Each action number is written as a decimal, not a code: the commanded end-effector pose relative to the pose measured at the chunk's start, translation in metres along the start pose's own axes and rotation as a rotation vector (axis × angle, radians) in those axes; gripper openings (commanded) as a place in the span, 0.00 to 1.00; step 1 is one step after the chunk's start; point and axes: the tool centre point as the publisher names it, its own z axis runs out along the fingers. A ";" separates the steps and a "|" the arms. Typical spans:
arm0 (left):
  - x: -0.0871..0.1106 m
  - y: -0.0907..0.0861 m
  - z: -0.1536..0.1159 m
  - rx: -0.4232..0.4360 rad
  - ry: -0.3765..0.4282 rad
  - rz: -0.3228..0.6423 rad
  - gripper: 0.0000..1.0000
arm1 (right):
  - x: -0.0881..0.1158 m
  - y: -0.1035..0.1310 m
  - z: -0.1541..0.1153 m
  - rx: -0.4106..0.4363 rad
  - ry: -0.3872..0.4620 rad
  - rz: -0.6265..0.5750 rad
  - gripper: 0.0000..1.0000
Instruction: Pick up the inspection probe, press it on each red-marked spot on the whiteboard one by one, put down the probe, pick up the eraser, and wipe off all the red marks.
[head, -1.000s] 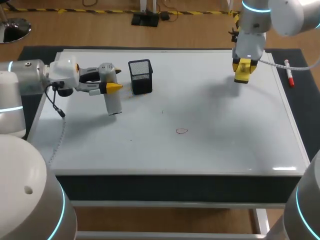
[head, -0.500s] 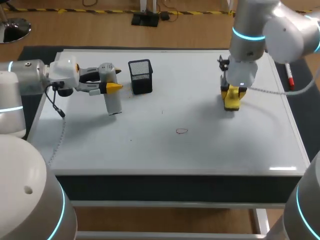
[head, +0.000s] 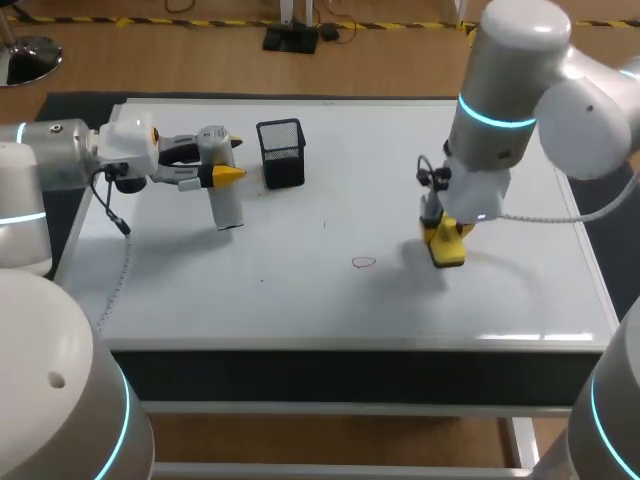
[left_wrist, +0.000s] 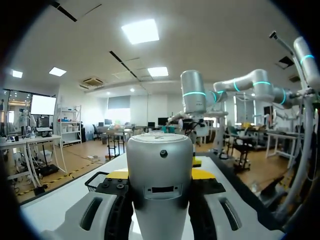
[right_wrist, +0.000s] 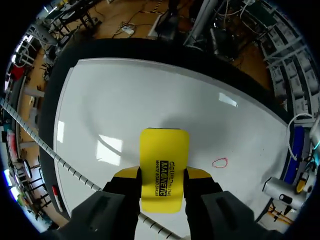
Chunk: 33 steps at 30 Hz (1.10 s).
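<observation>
Nearest the front edge of the whiteboard (head: 300, 300), the right gripper (head: 441, 236) is clamped on the yellow eraser (right_wrist: 164, 165), one finger on each long side, with the eraser held low over the board. Over the last second this arm has swung in from the far right corner and come down toward the front middle. The eraser now sits just beside the one small red mark (head: 363, 262) I can make out, on that mark's right and not yet over it. I judge that the wiping step is about to start, and a short sideways pass toward the left should take the eraser across the mark. Further back on the left, the left gripper (head: 215, 172) has not moved in that time. It is closed around the grey probe (head: 226, 205), which hangs tip-down above the board, so the probe has not been put down as the task asks. Farthest back, just beside the probe, stands a black mesh cup (head: 281, 152). Whether anything lies inside it I cannot tell from these views.
</observation>
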 end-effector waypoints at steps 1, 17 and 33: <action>-0.001 -0.001 0.000 0.000 0.004 -0.001 0.00 | -0.025 0.018 0.003 0.093 0.012 -0.035 0.00; -0.001 -0.001 0.000 0.000 0.004 -0.001 0.00 | -0.104 -0.015 0.017 0.051 0.019 -0.169 0.00; -0.001 -0.001 0.000 0.000 0.004 -0.001 0.00 | -0.130 -0.028 0.048 0.017 0.054 -0.182 0.00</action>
